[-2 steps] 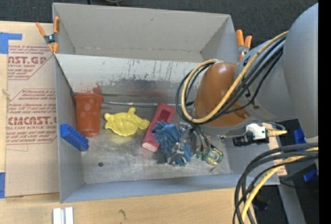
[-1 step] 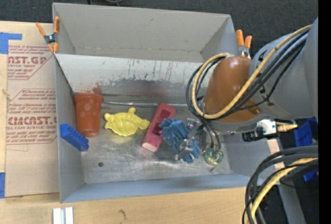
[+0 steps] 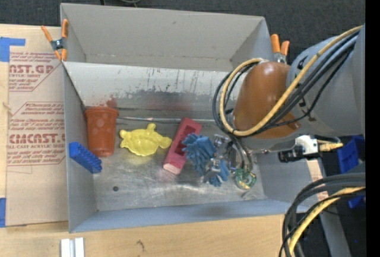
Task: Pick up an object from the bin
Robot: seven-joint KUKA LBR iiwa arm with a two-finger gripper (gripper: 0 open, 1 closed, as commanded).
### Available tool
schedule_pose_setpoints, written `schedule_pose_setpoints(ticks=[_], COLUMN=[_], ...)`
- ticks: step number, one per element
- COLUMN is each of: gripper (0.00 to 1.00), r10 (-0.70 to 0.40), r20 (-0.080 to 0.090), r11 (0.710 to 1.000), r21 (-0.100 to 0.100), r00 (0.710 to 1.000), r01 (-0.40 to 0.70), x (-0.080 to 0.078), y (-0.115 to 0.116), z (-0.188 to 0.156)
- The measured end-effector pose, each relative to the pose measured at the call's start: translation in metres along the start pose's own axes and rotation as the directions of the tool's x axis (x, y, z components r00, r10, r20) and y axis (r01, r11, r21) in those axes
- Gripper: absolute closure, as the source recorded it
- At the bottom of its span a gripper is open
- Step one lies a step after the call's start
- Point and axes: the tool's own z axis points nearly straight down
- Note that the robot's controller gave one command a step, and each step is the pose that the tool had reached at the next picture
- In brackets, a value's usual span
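Note:
My gripper (image 3: 233, 156) is low in the bin's right part, below the orange wrist cover. It is right beside a blue spiky toy (image 3: 202, 154), whose right side it touches or overlaps. A small green and clear ring-shaped piece (image 3: 244, 179) lies just under the gripper on the right. Against the blue toy's left side leans a pink rectangular block (image 3: 181, 145).
Further left lie a yellow flat animal-shaped toy (image 3: 143, 140), an orange cup (image 3: 101, 130) on its side, and a blue studded brick (image 3: 84, 158) against the left wall. The arm and its cables hang over the bin's right wall.

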Motion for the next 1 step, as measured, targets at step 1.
schedule_pose_setpoints(ticks=[1], gripper=[1.0], r10=[-0.02], r20=[-0.005], r11=[1.0], r21=[0.001], r00=[1.0], r01=[0.02], x=[-0.0022], y=[-0.0033], z=[-0.0556])
